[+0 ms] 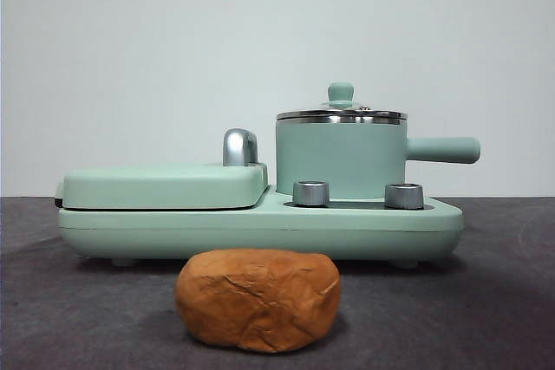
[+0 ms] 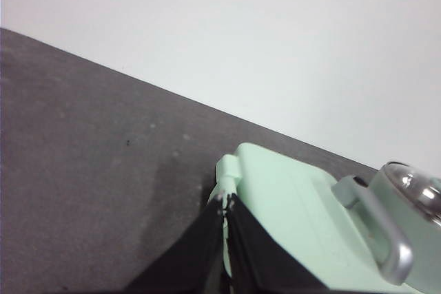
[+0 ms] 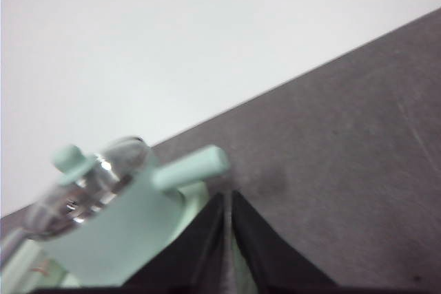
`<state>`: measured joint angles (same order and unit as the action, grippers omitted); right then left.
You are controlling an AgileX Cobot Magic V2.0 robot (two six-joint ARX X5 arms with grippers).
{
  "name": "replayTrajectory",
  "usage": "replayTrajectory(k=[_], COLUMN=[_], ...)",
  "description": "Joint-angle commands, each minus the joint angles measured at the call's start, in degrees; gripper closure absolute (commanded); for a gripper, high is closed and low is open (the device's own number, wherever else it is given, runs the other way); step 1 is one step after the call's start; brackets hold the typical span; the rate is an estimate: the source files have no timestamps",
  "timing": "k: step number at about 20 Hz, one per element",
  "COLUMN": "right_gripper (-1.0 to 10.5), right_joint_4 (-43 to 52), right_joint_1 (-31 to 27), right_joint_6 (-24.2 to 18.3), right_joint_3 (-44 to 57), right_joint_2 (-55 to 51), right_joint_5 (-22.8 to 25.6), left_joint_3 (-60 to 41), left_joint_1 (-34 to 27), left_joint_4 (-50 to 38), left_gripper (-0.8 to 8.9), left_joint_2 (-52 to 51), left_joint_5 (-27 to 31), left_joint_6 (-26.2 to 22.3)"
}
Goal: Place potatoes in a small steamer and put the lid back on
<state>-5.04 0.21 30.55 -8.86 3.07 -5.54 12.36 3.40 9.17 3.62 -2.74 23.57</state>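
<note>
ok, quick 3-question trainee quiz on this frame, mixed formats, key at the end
1. True or false: the lid is already off the small steamer.
2. Multiple choice: where is the bread? A) inside the steamer B) on the table in front of the appliance base C) on the closed griddle cover
3. Fill in: in the wrist views, the jaws of the left gripper and the right gripper are both ____.

Key: 1 false, the lid sits on the steamer's rim. 2 B, it lies apart from the base, nearer the camera. 3 shut, with nothing between them.
</note>
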Motion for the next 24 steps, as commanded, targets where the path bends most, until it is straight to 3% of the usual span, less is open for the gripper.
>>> replayTrajectory(k=[1,8,17,24], right_gripper=[9.3,9.3,9.3,9.3], right_joint_4=[-0.9,-5.8,-20.4,-30.1], right_joint_1=[-0.1,-0.1,-0.1,1.9], right_joint_6=[0.9,-6.7,-19.6,-36.5], right_joint_3=[-4.0,-15.6,-28.7,-33.6], right_joint_2=[2.5,12.3,26.2,32.5], right_joint_5=[-1.8,-9.2,-23.2,-24.7], left_joint_3=[5.1,17.7,30.9,34.9], left_joint_1=[0.0,0.0,0.1,3.1], left_joint_4=[4.3,14.8,24.2,29.4], left_gripper=[8.05,8.05,8.05,8.05], left_joint_2=[3.1,13.7,25.4,32.3], left_joint_5=[-0.3,-7.5,-16.8,-17.3], left_joint_6=[-2.9,-9.4,-17.0,-29.3])
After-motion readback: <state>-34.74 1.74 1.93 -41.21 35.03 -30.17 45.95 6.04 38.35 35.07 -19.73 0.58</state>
